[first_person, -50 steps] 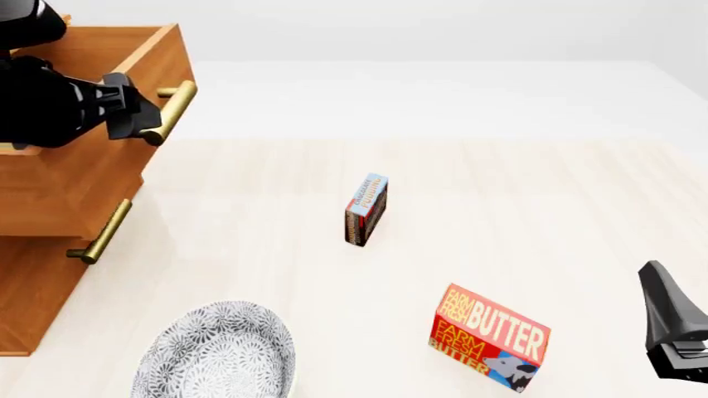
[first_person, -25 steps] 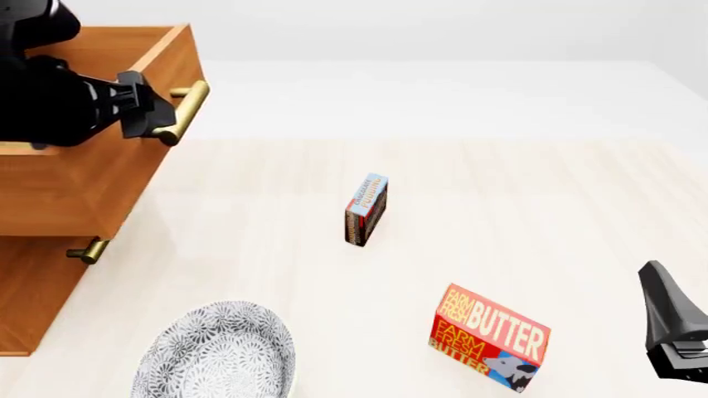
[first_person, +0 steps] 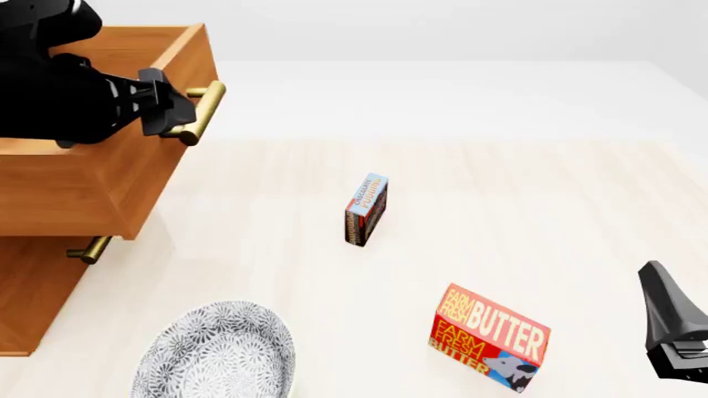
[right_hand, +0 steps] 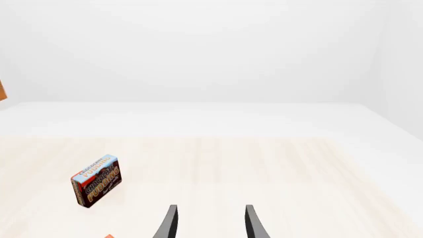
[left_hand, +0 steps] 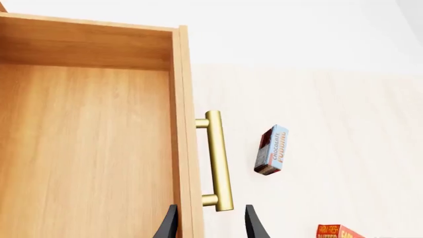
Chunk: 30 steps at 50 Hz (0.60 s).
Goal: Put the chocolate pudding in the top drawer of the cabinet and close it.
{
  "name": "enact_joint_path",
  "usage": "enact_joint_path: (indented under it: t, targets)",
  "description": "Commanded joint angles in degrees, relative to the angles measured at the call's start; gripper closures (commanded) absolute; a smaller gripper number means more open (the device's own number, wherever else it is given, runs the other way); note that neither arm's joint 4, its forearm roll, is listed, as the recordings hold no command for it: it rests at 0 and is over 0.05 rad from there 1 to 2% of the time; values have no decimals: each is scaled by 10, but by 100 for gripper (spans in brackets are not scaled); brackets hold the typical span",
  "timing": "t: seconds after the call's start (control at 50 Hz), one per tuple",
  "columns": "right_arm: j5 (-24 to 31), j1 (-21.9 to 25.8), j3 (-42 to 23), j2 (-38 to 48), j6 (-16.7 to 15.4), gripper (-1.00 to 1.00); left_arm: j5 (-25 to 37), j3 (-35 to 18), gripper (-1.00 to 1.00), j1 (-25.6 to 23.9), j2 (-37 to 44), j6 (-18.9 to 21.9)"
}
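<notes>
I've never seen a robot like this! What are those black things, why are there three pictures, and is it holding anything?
The black things are two robot arms in a computer simulation. One picture looks down over the table; the other two come from cameras riding on each arm. The left gripper is at the brass handle of the top drawer of the wooden cabinet; that drawer is open. The right gripper is open and holds nothing. On the table stand the chocolate pudding, a butter box and a patterned plate.
</notes>
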Motion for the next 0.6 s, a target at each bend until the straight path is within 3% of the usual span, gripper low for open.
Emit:
enact_joint_path:
  t: [0.02,0.6]
  targets:
    - [0,0,0,0,0,-100,-11,14,-100,-10,33,7]
    - [0,0,0,0,0,-100,-42,28,-100,-49,36,-10]
